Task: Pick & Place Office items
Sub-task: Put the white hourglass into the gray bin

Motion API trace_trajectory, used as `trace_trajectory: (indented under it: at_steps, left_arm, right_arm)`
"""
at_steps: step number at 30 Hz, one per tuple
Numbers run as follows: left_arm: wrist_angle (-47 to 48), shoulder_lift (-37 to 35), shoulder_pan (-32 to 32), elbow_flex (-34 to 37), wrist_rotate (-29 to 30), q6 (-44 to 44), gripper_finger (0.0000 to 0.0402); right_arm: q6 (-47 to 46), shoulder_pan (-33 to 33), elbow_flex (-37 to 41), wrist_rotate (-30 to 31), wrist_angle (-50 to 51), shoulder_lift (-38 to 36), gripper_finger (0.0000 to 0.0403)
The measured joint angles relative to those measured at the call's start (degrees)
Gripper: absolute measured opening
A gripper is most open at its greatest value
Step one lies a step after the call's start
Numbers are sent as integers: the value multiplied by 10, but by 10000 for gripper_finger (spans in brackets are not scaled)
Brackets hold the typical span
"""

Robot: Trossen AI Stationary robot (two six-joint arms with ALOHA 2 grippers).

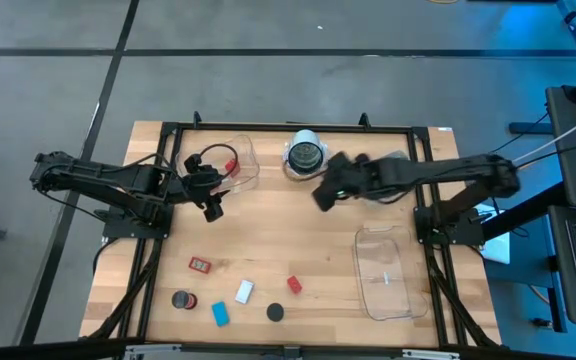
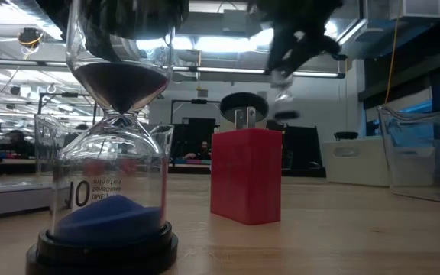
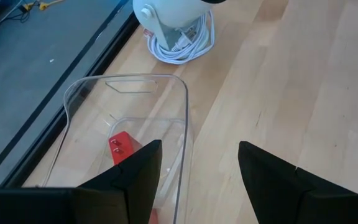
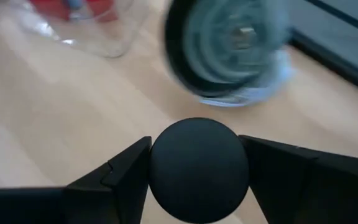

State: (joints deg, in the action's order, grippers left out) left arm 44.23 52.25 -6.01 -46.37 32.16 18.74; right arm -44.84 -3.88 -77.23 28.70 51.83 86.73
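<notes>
My right gripper [image 1: 320, 196] hangs above the table's middle, near the far side, shut on an hourglass with black round ends [image 4: 197, 168]. My left gripper [image 1: 213, 207] stands open beside a clear tray [image 1: 240, 160] at the far left, nothing between its fingers [image 3: 143, 171]. A red piece [image 3: 122, 148] lies in that tray. Near the front edge lie a red-framed tag [image 1: 201, 264], an hourglass, a white block [image 1: 244, 291], a blue block [image 1: 220, 313], a red block [image 1: 294, 284] and another hourglass. My right gripper pinches the hourglass by two opposite sides between its two fingers. The fingers slant down from the table's right side. The hourglass is lifted clear of the table.
A round white-rimmed dark object [image 1: 306, 153] with a coiled white cable [image 3: 185, 43] stands at the far middle, just beyond my right gripper. A second clear tray [image 1: 383, 272] lies at the right front. The low view shows an hourglass [image 2: 109, 153] and a red block [image 2: 245, 179].
</notes>
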Motion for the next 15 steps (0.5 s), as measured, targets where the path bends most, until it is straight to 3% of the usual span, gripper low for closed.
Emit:
trace_trajectory:
  at_steps: [10,15]
  left_arm:
    - [0,0,0,0,10,0,210]
    - [0,0,0,0,13,0,210]
  right_arm:
    - [-181,-18,3,111,258,-127,227]
    - [-267,-30,75,120,285,-175,217]
